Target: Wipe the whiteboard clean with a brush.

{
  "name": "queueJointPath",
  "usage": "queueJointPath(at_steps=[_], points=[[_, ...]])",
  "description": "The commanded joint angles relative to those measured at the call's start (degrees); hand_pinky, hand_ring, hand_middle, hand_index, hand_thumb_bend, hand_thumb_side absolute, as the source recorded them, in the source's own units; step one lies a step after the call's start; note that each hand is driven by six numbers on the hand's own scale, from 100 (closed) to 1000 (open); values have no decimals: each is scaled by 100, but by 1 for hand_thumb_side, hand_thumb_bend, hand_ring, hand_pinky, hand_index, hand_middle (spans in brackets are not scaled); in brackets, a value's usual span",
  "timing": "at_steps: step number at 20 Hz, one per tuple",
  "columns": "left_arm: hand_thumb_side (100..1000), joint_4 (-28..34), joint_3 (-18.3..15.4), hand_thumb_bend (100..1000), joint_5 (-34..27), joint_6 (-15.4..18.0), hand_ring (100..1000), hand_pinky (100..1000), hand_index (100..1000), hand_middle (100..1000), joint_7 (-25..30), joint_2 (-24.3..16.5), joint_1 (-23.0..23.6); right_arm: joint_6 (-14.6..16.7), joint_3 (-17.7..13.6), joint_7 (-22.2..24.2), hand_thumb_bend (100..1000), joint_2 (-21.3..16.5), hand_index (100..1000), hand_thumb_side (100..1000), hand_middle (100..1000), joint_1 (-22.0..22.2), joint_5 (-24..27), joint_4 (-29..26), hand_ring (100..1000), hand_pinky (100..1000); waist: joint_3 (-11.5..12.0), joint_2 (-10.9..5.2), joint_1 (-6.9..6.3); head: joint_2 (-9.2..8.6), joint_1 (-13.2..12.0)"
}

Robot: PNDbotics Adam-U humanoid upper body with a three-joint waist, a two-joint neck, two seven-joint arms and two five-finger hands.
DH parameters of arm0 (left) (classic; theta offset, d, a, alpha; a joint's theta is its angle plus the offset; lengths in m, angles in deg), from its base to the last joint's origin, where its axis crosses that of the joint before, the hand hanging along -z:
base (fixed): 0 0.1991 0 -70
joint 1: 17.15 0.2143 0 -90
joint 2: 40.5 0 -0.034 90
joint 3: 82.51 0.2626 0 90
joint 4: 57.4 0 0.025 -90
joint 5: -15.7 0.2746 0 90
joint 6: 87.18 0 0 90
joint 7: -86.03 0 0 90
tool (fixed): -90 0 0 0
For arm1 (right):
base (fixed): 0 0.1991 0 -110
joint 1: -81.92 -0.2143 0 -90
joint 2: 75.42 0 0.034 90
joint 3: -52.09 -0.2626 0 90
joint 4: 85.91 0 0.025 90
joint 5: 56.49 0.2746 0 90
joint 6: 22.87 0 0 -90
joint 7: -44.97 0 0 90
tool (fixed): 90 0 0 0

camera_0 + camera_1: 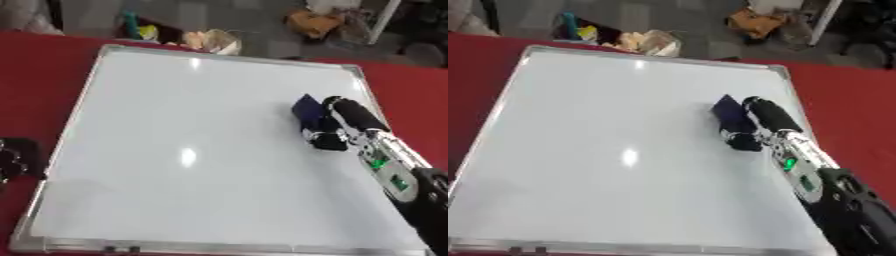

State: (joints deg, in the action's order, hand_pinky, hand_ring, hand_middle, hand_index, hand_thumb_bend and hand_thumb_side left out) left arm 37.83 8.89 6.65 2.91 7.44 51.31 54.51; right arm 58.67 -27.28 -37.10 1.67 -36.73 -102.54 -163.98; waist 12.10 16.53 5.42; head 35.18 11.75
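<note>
the right hand (337, 122), fingers curled round the dark brush (306, 110), presses it on the whiteboard (175, 150) toward 3 o'clock, where a wipe may overrun the frame onto the red desk (411, 95); the left hand (16, 157) idles at 9 o'clock, its fingers unclear.

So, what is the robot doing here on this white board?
The right robot hand holds a dark blue brush against the whiteboard, near its right side. The whiteboard lies flat on a red table and no marks show on its surface. The left robot hand rests beside the board's left edge, only partly in view.
</note>
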Motion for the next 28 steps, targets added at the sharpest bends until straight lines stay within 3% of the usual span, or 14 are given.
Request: queueJointPath(at_steps=[1, 16, 28], points=[[916, 111, 5, 715, 12, 3, 543, 477, 654, 555, 22, -119, -62, 94, 179, 159, 100, 1, 396, 470, 595, -44, -70, -35, 643, 678, 22, -86, -35, -37, 25], [915, 106, 10, 718, 13, -4, 544, 478, 653, 555, 37, -113, -44, 309, 433, 472, 100, 40, 400, 428, 592, -173, -263, -432, 620, 677, 28, -123, -22, -29, 61], [915, 117, 37, 720, 27, 1, 544, 478, 652, 555, 77, -127, -77, 168, 284, 431, 100, 18, 416, 443, 591, -266, -251, 166, 637, 676, 115, -81, -17, -59, 69]])
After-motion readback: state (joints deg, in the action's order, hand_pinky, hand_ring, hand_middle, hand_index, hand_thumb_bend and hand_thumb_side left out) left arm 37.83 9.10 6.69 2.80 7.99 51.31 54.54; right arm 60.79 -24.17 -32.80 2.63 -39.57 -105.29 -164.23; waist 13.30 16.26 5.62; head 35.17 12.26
